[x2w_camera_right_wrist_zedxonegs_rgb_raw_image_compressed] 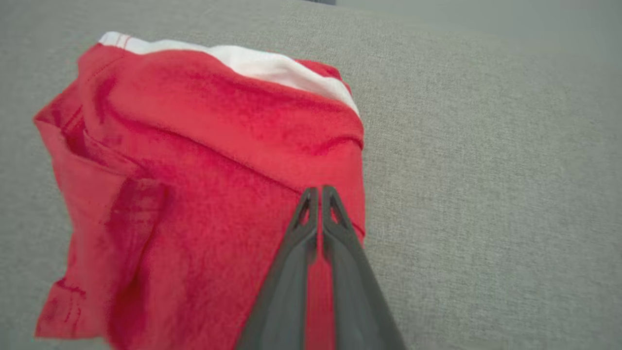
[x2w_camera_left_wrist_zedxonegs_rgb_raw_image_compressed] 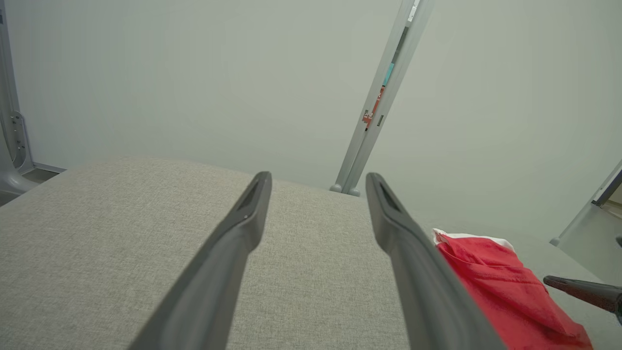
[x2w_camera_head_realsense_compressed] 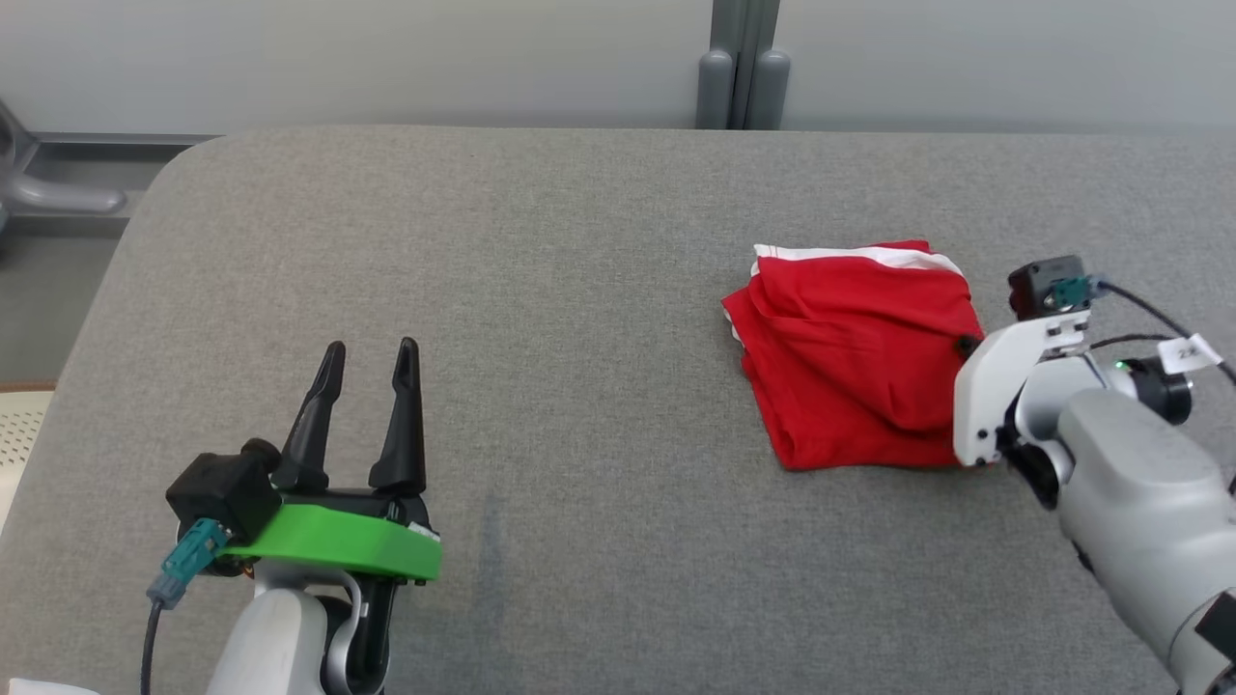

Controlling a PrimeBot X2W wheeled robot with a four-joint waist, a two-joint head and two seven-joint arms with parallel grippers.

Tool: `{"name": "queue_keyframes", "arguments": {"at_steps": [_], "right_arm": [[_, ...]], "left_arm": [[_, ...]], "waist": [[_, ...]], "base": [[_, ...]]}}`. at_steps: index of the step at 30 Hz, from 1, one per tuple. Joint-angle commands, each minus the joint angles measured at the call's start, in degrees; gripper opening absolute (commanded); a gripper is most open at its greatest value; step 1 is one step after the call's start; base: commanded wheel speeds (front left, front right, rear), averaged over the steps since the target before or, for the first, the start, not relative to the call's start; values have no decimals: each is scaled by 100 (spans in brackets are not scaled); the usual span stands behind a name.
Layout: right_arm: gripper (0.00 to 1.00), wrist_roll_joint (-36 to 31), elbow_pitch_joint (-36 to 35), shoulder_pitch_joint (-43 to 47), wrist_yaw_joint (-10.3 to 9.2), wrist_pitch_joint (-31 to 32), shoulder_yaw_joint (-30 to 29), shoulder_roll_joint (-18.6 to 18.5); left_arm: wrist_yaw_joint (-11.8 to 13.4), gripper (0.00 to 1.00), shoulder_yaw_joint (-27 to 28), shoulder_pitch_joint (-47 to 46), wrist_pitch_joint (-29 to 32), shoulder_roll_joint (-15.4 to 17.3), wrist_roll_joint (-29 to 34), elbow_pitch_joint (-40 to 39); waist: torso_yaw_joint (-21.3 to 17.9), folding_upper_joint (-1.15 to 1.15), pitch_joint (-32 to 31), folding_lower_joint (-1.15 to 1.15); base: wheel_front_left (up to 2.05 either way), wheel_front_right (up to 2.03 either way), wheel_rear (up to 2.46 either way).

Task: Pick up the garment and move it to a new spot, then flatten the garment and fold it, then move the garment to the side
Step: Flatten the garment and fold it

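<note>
The garment [x2w_camera_head_realsense_compressed: 850, 357] is a red piece with a white band, folded into a rough square on the right part of the grey padded table [x2w_camera_head_realsense_compressed: 579, 241]. My right gripper [x2w_camera_head_realsense_compressed: 966, 345] is at its right edge. In the right wrist view that gripper [x2w_camera_right_wrist_zedxonegs_rgb_raw_image_compressed: 318, 190] is shut, fingertips together over the red cloth [x2w_camera_right_wrist_zedxonegs_rgb_raw_image_compressed: 194, 170] near its right border, and no cloth shows pinched between the tips. My left gripper [x2w_camera_head_realsense_compressed: 372, 349] is open over bare table at the lower left, far from the garment. In the left wrist view it [x2w_camera_left_wrist_zedxonegs_rgb_raw_image_compressed: 318, 181] stands open, with the garment [x2w_camera_left_wrist_zedxonegs_rgb_raw_image_compressed: 505, 287] to its right.
The table's rounded far-left corner [x2w_camera_head_realsense_compressed: 193, 154] gives onto a grey floor and a metal frame [x2w_camera_head_realsense_compressed: 58, 193]. A pale wall with a grey post [x2w_camera_head_realsense_compressed: 742, 68] runs behind the table. A dark fingertip of the right gripper [x2w_camera_left_wrist_zedxonegs_rgb_raw_image_compressed: 583, 290] pokes in at the left wrist view's right edge.
</note>
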Motion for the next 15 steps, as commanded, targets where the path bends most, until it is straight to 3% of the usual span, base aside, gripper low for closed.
{"name": "queue_keyframes", "arguments": {"at_steps": [1,7,15], "right_arm": [[0,-36,-51,159,-3,44,56,85],[0,131,-890,673,-3,286,427,344],[0,283,-2709,1326,-3,782,1190,185]], "left_arm": [[-11,100,-3,13,0,28,48,-20],[-10,100,-11,16,0,65,8,32],[-11,100,-2,156,0,69,-12,74]], "waist": [[-12,0,21,0],[-21,0,-37,0],[-100,0,-206,0]], "base": [[0,0,0],[0,0,0],[0,0,0]]}}
